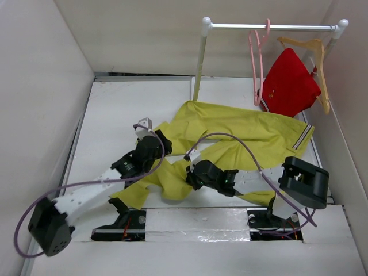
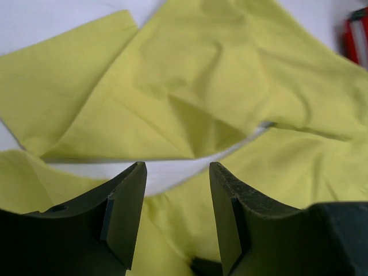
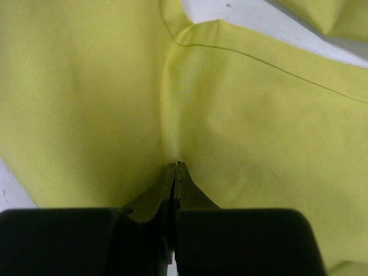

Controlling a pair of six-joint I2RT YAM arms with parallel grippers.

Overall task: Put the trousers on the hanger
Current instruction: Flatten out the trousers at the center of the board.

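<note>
The right claw [image 3: 175, 165] is clamped on a fold of the trousers [image 1: 241, 129]; the left claw [image 2: 177, 172] hangs spread and empty over them.

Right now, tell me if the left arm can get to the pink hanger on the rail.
Probably not easily. The left gripper is open, well above the trousers; the pink hanger hangs high on the rail at the far right. Nothing solid blocks it, but it looks a long stretch.
</note>
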